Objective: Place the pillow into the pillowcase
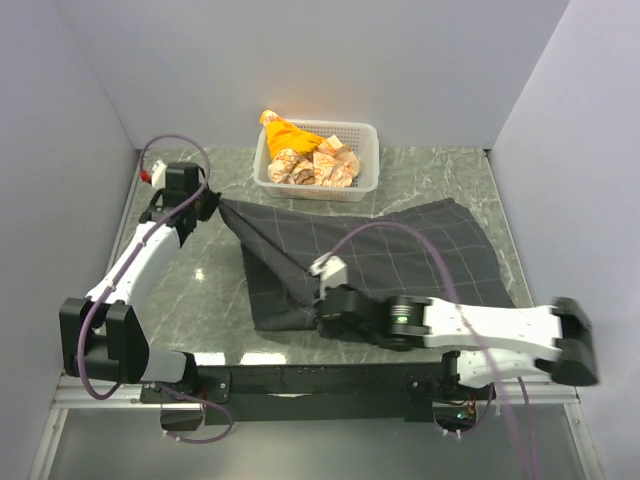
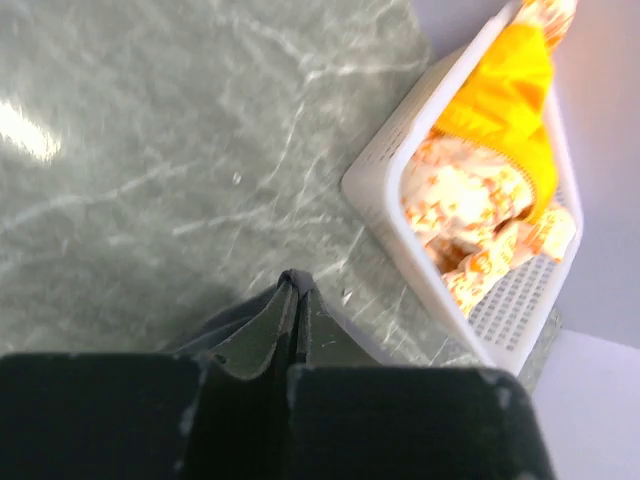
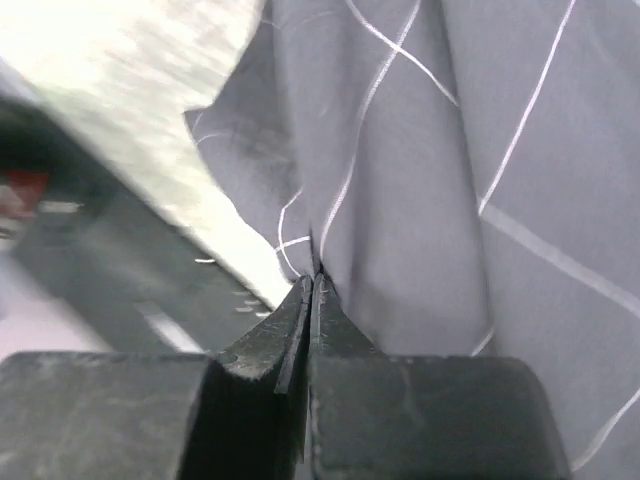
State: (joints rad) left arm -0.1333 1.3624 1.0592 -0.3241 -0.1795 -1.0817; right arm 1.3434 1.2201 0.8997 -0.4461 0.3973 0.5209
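Pillowcase [image 1: 400,255] lies spread mid-table, its ten o'clock corner pinched in the left gripper [image 1: 210,203], that arm stretched far forward. The right gripper [image 1: 322,318], arm low and reaching toward nine o'clock, clamps the seven o'clock edge. A basket [image 1: 318,192] sits at twelve.

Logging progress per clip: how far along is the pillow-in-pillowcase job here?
Done: both grippers are shut on the pillowcase, the left gripper at its far-left corner, the right gripper at its near edge. In hand: fabric lifted between them. Left: no pillow shows anywhere, so insertion is unconfirmed.

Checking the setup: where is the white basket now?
In the top view, the white basket sits centred at the far edge of the table, just beyond the pillowcase.
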